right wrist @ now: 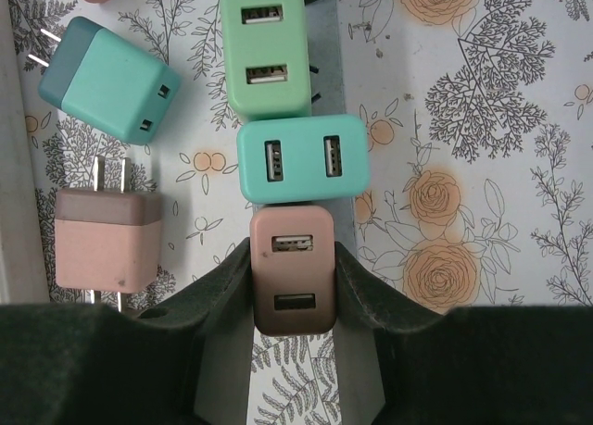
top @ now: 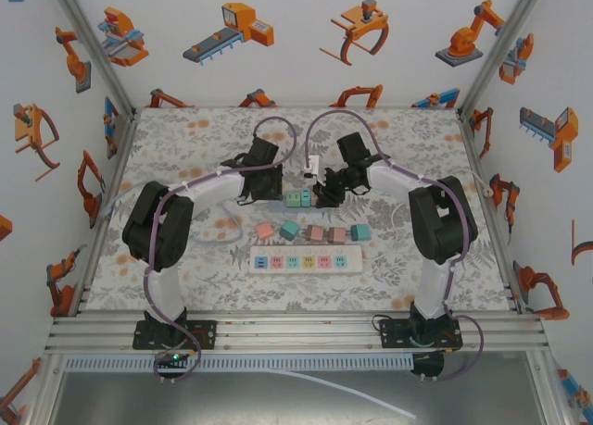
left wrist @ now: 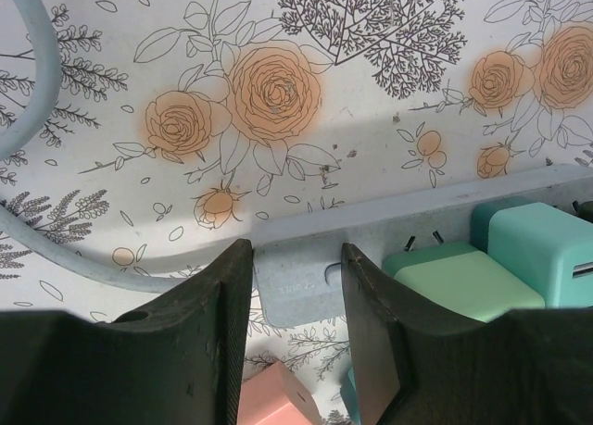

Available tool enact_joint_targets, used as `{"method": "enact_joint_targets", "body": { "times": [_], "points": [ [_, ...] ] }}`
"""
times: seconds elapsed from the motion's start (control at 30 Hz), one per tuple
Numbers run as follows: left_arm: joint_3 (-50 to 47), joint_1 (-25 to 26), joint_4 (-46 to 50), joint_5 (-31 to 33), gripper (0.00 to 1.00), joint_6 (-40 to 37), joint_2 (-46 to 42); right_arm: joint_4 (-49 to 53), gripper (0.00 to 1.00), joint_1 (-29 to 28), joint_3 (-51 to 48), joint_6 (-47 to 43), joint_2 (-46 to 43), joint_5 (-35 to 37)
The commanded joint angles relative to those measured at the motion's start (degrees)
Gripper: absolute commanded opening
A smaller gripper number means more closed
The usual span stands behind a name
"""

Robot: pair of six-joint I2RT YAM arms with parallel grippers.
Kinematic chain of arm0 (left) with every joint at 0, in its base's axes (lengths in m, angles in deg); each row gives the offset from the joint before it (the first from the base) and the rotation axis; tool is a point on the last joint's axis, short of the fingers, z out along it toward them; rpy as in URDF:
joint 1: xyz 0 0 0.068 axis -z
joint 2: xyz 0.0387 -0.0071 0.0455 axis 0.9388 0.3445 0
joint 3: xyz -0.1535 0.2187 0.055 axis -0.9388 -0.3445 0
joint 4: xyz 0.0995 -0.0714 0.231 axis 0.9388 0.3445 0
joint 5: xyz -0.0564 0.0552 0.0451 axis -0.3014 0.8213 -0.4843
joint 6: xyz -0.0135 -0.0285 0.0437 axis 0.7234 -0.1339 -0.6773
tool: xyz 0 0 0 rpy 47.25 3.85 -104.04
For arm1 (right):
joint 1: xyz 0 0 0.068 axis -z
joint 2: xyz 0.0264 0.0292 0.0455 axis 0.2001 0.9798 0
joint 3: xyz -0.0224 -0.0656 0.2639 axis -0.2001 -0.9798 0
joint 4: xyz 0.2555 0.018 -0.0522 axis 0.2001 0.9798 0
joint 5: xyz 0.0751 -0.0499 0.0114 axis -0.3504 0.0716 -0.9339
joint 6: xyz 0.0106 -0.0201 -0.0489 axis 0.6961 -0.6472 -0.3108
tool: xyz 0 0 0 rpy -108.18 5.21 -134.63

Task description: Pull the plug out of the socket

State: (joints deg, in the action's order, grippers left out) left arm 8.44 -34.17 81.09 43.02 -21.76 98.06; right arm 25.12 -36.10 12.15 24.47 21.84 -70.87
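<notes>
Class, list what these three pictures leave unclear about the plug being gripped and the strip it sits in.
Right wrist view: the brown plug hides its own prongs, so its depth in the grey strip is unclear.
Left wrist view: the bottom edge cuts off the left fingers; whether they pinch the strip's end is uncertain.
Top view: the right arm covers the plug.

We can't see the brown plug's (right wrist: 292, 269) prongs between the right jaws; its body covers them and the socket strip (right wrist: 324, 27) beneath. Just below the left jaws, a pink plug (left wrist: 273, 402) is cropped by the frame edge.
</notes>
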Motion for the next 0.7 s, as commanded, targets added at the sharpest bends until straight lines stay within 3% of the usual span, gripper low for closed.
{"method": "enact_joint_targets", "body": {
  "times": [0.0, 0.17, 0.67],
  "points": [
    [-9.9, 3.1, 16.0, -1.4, 0.42, -2.2, 9.1, -7.4, 0.0, -0.2, 4.4, 2.7, -3.9, -7.7],
    [-11.0, 3.2, 15.4, -4.5, 0.43, -2.2, 10.2, -10.9, 0.0, -0.1, 5.5, 4.3, -3.4, -9.5],
    [-11.4, 3.7, 15.6, -0.6, 0.44, -2.4, 12.4, -9.2, 0.0, 0.7, 6.5, 1.5, -3.9, -14.5]
  ]
}}
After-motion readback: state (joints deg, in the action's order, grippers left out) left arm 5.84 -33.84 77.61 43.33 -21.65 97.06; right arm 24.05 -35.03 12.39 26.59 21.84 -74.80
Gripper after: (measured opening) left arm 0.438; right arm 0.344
